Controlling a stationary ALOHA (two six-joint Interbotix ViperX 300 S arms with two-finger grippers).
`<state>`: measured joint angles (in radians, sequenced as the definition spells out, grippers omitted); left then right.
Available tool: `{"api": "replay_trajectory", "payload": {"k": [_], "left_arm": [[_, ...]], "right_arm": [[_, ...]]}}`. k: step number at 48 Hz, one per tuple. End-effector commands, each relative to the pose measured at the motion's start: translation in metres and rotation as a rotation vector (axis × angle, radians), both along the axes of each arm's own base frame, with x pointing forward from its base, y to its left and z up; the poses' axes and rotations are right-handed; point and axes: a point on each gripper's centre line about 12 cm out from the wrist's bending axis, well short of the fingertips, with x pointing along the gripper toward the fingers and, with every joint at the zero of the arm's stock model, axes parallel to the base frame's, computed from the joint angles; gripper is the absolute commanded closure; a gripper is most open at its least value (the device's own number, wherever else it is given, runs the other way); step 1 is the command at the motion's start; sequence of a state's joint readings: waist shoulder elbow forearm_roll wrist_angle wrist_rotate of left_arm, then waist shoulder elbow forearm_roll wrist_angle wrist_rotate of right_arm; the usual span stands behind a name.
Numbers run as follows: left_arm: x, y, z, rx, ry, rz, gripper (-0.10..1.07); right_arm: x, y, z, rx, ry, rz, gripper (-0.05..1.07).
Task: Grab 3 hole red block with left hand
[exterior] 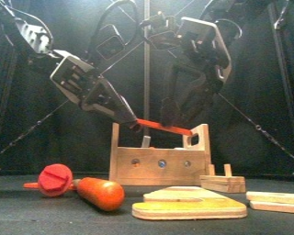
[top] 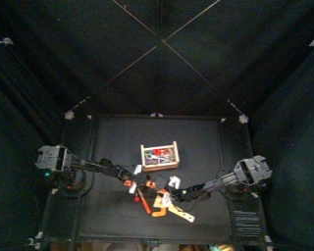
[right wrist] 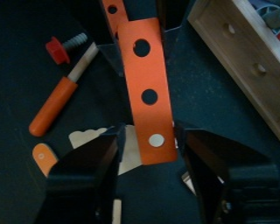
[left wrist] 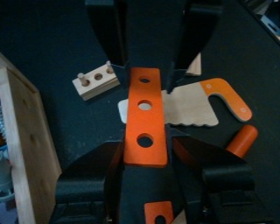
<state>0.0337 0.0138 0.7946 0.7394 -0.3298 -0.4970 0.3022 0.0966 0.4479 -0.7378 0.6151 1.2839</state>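
We see a wooden toolbox standing on the black table, with an orange-handled screwdriver lying near its front, a red bolt just beside that, and a flat wooden saw nearby.

no readable text, labels or numbers show anywhere, as far as visible.

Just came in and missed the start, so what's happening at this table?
Two black arms meet above the table over a red strip with holes. The left claw grips one end, and the right claw stands open around the other end. Below lie a wooden toolbox, a toy saw and a screwdriver.
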Motion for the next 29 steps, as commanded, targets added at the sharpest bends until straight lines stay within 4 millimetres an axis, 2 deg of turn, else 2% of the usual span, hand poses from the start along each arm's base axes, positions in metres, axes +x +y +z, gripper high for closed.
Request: {"api": "replay_trajectory", "payload": {"k": [1, 9, 29], "left_arm": [[0.0059, 0.0012, 0.0092, 0.0, -0.031, 0.002, 0.32], [0.0063, 0.0012, 0.0103, 0.001, -0.034, 0.001, 0.32], [0.0041, 0.0011, 0.0096, 0.001, -0.031, 0.001, 0.32]], "right_arm": [[0.0015, 0.0007, 0.0113, 0.002, -0.031, 0.007, 0.1], [0.0007, 0.0015, 0.0112, -0.013, -0.033, 0.02, -0.01], [-0.0074, 0.001, 0.0125, -0.041, -0.005, 0.002, -0.01]]}}
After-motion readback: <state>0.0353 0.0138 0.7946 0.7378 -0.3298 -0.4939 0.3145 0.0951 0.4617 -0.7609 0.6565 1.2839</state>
